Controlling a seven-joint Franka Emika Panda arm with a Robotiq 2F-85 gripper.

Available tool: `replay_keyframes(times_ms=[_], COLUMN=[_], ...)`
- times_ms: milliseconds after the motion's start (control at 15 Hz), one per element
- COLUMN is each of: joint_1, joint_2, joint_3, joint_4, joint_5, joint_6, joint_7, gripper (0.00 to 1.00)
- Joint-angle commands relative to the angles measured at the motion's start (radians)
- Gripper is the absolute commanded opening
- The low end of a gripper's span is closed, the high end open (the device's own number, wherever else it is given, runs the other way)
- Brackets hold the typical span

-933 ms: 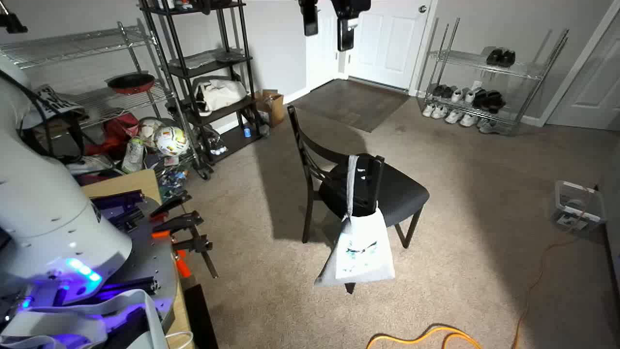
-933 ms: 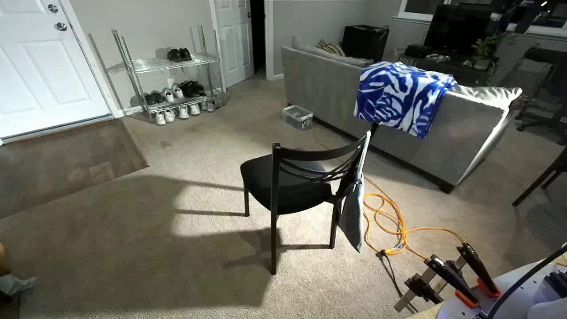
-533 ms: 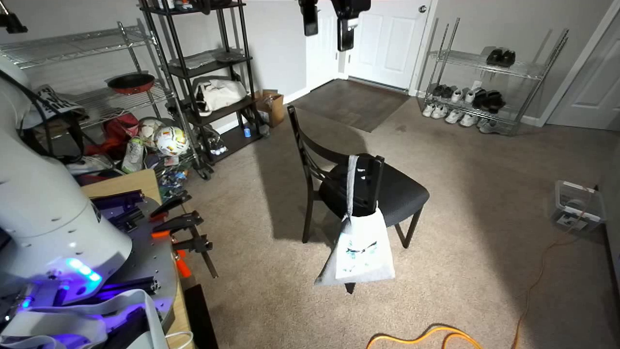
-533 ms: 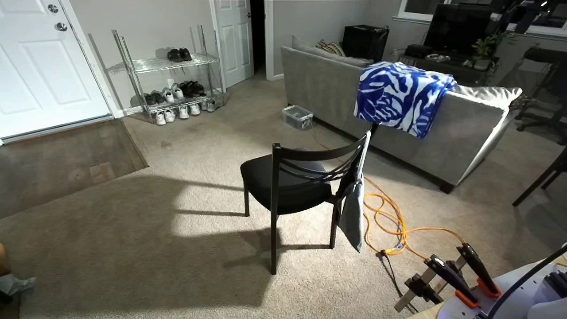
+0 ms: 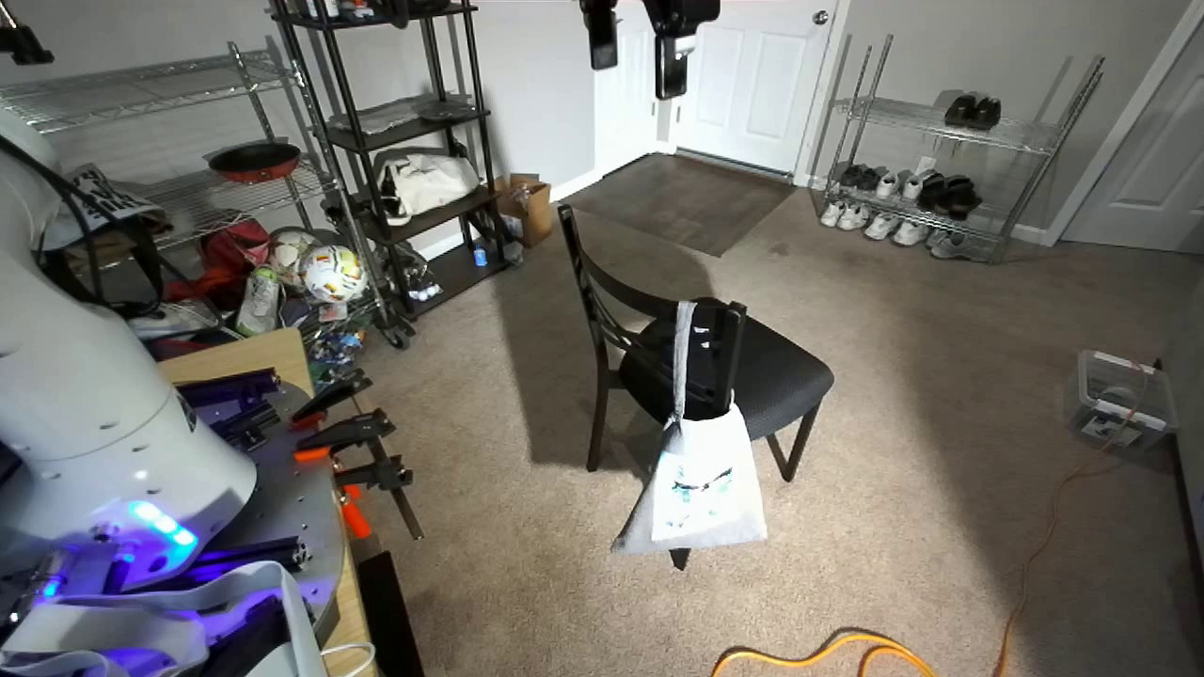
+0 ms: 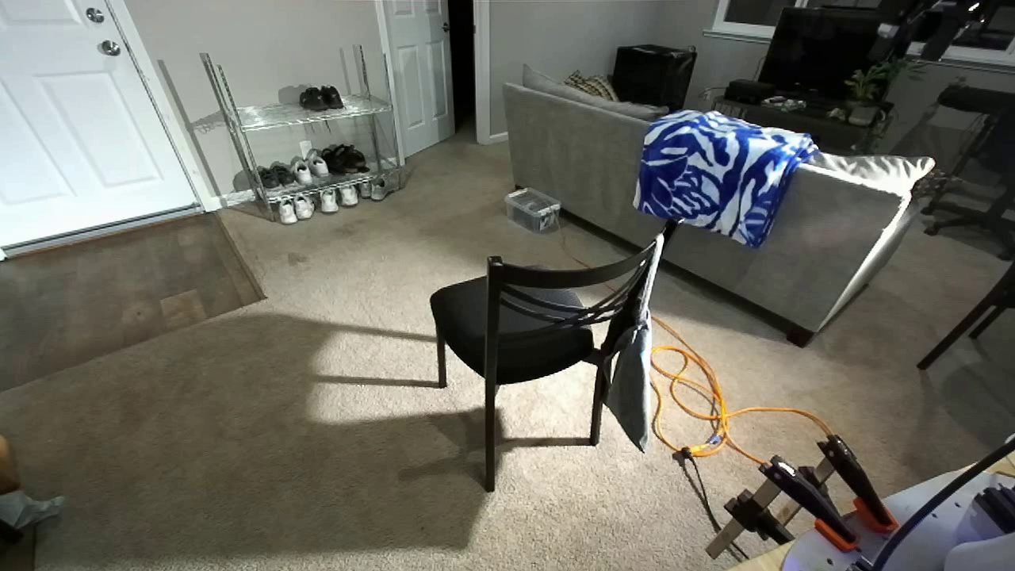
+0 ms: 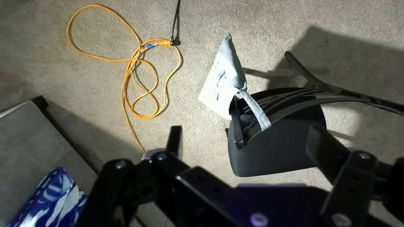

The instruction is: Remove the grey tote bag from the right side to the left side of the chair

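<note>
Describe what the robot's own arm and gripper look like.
The arm is white, smooth and rounded; blue lights glow low down on it, and a black cable crosses its upper visible part. The gripper is black and angular, with two blocky fingers and silvery bolt heads. No lettering on either is readable here.

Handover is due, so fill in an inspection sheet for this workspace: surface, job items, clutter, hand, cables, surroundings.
Surface: beige carpet, the chair standing on it.
Job items: grey bag hangs by its strap from one end of the chair's backrest.
Clutter: clamps on the table edge; red pan on a wire shelf.
Hand: open, holding nothing.
Cables: orange cord looped on the carpet, joined to a black cord.
Surroundings: sofa with a blue patterned cloth, shoe rack, white door.
</note>
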Motion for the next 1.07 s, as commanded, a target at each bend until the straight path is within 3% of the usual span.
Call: replay_keyframes(times_ms=[0,733,1000], joint_1=[-0.015,-0.015,0.015], joint_2=[0.002,0.002,0.040], joint_3=[0.013,0.013,0.054], joint_4=[0.002,0.002,-0.014], joint_5=[0.005,0.005,-0.010], joint_6=[-0.002,-0.002,0.035], joint_7=[-0.004,-0.004,-0.027], gripper=[1.00,1.00,1.00])
